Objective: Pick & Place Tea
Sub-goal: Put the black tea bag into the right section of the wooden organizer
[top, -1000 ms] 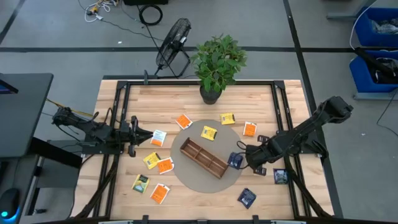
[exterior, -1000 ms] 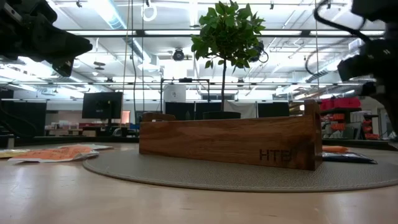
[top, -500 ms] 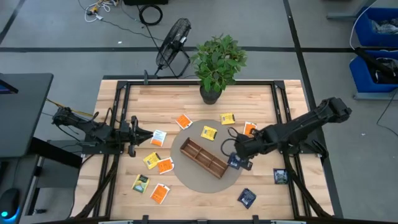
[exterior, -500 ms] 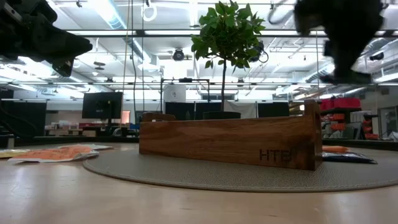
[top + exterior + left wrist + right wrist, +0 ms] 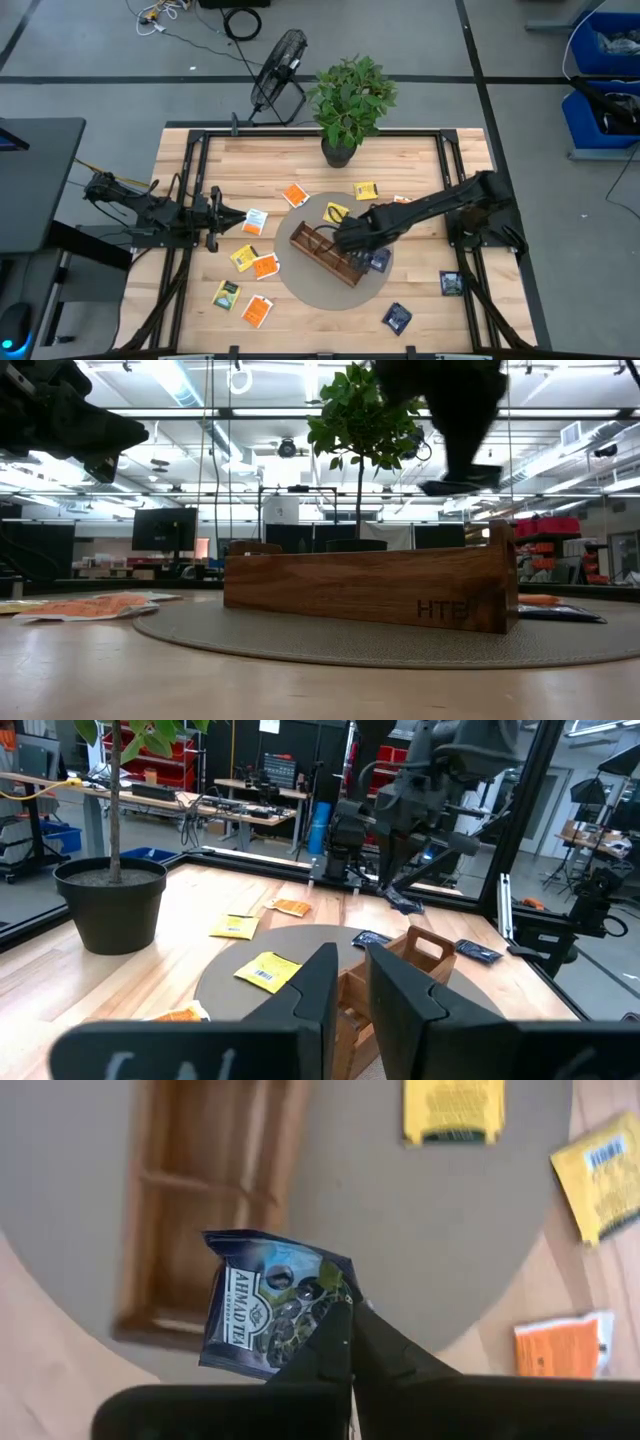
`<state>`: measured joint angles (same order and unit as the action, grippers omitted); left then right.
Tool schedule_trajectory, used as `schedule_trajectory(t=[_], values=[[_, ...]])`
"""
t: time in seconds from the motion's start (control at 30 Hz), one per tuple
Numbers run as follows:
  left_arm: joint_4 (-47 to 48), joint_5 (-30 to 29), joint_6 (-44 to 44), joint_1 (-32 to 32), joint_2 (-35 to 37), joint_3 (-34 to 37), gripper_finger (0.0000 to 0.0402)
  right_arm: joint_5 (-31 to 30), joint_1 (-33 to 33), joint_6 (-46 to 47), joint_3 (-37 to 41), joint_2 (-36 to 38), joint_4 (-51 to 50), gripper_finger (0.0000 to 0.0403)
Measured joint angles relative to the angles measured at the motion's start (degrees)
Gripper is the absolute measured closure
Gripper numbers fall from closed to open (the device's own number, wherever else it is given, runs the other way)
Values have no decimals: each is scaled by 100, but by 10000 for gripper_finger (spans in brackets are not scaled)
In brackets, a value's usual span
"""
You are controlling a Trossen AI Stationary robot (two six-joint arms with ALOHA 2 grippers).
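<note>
My right gripper (image 5: 345, 238) hovers over the long brown wooden tray (image 5: 322, 252) on the round grey mat and is shut on a dark blue tea sachet (image 5: 268, 1306). The low view shows that sachet (image 5: 460, 487) edge-on above the tray's end (image 5: 500, 575). Other sachets lie flat: orange (image 5: 294, 195), yellow (image 5: 336, 213), dark blue (image 5: 378, 260), yellow-green (image 5: 226, 294). My left gripper (image 5: 240, 218) waits at the table's left beside an orange-and-white sachet (image 5: 256, 222), and the left wrist view shows a narrow gap between its fingers (image 5: 350, 982). My right gripper pinches the dark blue sachet at one corner (image 5: 328, 1302) between its two fingertips (image 5: 340, 1342), coming from above and pointing down. The sachet is lifted clear over the tray and sticks out sideways from the fingers, roughly level.
A potted plant (image 5: 350, 105) stands at the table's far edge. More sachets lie on the wood left of the mat (image 5: 265, 266) and near the right near corner (image 5: 451, 283), (image 5: 397, 317). A black frame (image 5: 455, 165) runs along the table's sides.
My right arm has swung from the mat's right side toward the table's left, carrying the dark blue sachet above the table, and now hangs over the tray. The sachets on the table have stayed where they were.
</note>
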<state>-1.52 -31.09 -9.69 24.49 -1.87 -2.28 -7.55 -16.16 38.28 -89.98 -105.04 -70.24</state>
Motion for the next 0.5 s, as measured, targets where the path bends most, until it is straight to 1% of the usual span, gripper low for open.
schedule_trajectory(t=[0.1,0.17,0.3,0.5], values=[[0,0,0,0,0,0,344,3,-2,49,-348,-274,-5,403],[1,0,0,0,0,0,344,107,-2,149,-469,-448,-65,403],[2,0,0,0,0,0,344,390,-15,225,-515,-780,-197,403],[2,0,0,0,0,0,344,548,-17,238,-515,-1018,-292,403]])
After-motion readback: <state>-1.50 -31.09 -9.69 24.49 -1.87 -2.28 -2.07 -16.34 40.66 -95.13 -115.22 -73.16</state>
